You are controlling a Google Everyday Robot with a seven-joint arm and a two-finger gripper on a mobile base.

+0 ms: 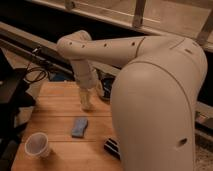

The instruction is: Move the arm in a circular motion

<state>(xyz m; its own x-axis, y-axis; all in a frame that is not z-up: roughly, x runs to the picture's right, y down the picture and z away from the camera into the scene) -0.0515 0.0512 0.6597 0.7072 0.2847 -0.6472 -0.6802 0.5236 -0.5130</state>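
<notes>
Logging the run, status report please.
Gripper high over wooden table, behind blue rectangular sponge. White arm bent above. Clear plastic cup apart, front-left.

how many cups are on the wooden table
1. The cup stands at the near left corner of the table. The hand hangs over the table's middle, beyond a blue pad. The arm covers the right side, so another may be hidden.

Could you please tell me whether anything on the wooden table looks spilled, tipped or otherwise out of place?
Nothing stands out. The translucent plastic cup stands upright, the blue rectangular sponge lies flat, and the pincer hangs over the wooden table.
</notes>
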